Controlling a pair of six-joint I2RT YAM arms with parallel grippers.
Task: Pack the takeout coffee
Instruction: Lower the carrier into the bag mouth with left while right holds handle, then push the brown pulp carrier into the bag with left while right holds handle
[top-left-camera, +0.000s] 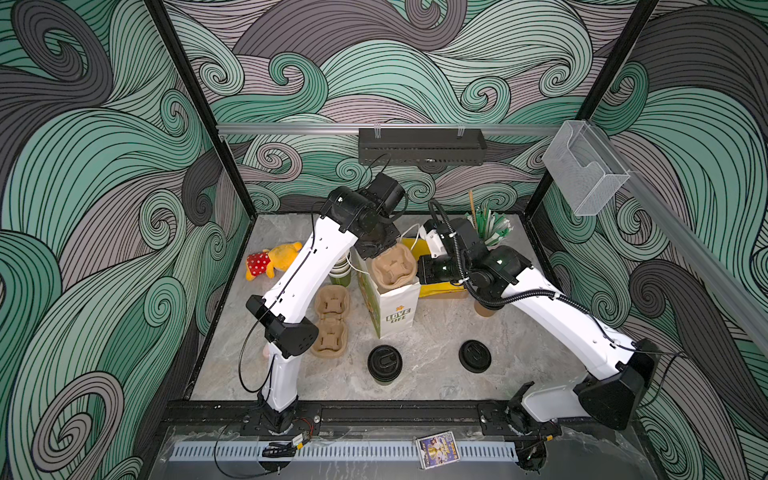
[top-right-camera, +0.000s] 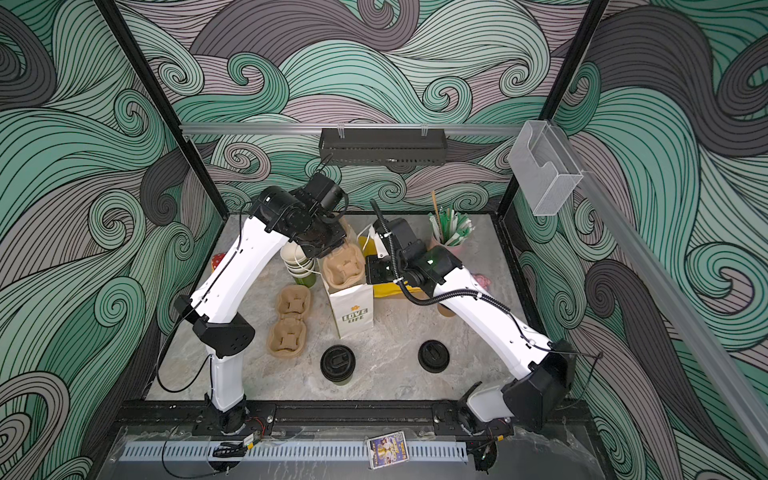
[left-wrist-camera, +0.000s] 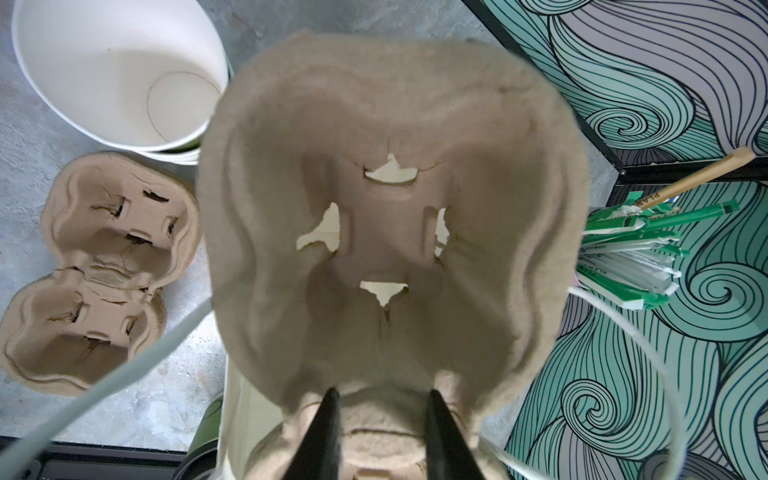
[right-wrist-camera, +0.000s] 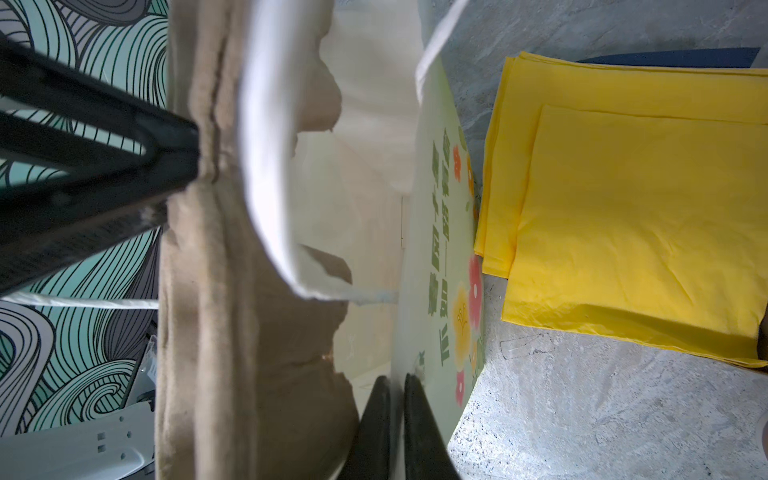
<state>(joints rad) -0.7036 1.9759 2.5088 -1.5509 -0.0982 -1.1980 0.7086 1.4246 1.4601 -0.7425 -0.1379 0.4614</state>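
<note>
By my judgement the packing was at an early stage. The paper bag (top-left-camera: 397, 309) stood upright about the middle of the tabletop (top-left-camera: 432, 386). The left hand (left-wrist-camera: 382, 399) grasped a pulp cup carrier (top-left-camera: 392, 266) by the bridge between its two wells and held it tilted in the bag's open mouth, only partly inside. The right hand (right-wrist-camera: 392, 382) was clenched on the bag's top edge, on the side toward the tabletop's right edge, seemingly to keep the mouth open.

No cup showed in the carrier or the bag. One lidded cup (top-left-camera: 384, 363) stood near the front edge of the tabletop, in front of the bag and apart from it. A tan-brown cup (top-left-camera: 484, 309) showed partly from under the right arm, its top hidden. A black lid (top-left-camera: 475, 355) sat near the front edge too; whether a cup stood beneath it could not be told.

What seemed left: seat the carrier on the bag's bottom, let go, then set the coffees into its wells. A spare carrier (top-left-camera: 330, 322) lay flat on the tabletop beside the bag, toward the left edge.
</note>
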